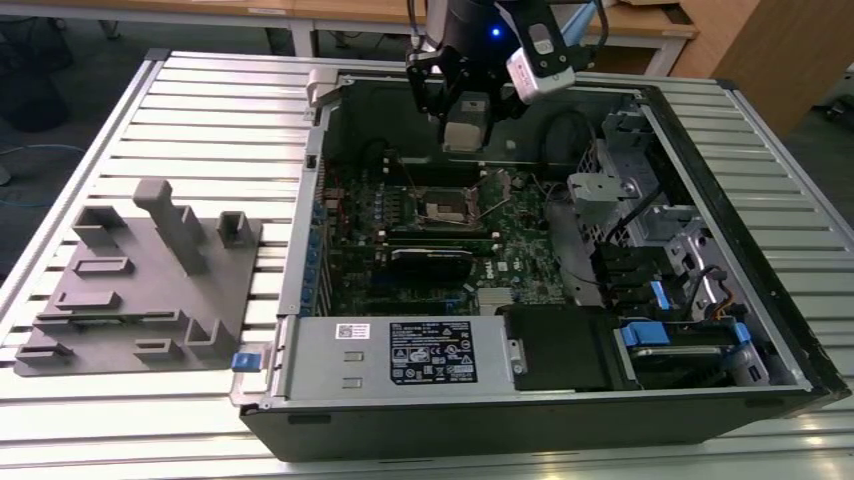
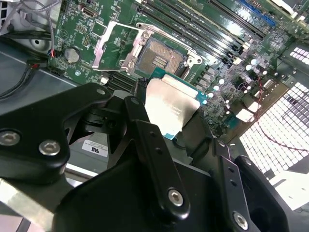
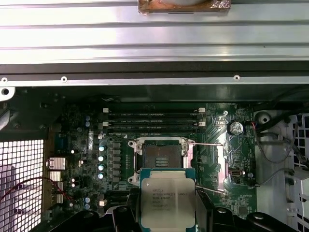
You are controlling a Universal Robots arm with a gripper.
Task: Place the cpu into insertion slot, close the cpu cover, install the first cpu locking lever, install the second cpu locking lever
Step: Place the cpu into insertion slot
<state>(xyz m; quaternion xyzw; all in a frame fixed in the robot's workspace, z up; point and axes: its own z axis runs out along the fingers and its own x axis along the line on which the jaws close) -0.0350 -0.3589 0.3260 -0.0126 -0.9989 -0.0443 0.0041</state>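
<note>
My gripper (image 1: pixel 463 137) hangs over the far part of the open computer case, shut on the cpu (image 1: pixel 463 132). In both wrist views the cpu (image 2: pixel 170 106) (image 3: pixel 167 200) is a flat square chip with a silvery top on a green edge, pinched at two opposite sides by the black fingers (image 2: pixel 145 130) (image 3: pixel 205 212). It is held above the board, apart from the insertion slot (image 1: pixel 445 205) (image 2: pixel 161 58) (image 3: pixel 161 159), whose dark contact field lies bare. The cpu cover (image 2: pixel 108 46) (image 3: pixel 212 166) is swung open beside the slot. A thin wire lever (image 3: pixel 207 143) stands raised next to it.
Long memory slots (image 3: pixel 152 121) run beside the slot. A black card (image 1: pixel 427 262) lies nearer the power supply (image 1: pixel 400 350). Drive cages and cables (image 1: pixel 654 230) crowd the exterior view's right. A grey fixture with blocks (image 1: pixel 147 270) sits on the slatted table at the exterior view's left.
</note>
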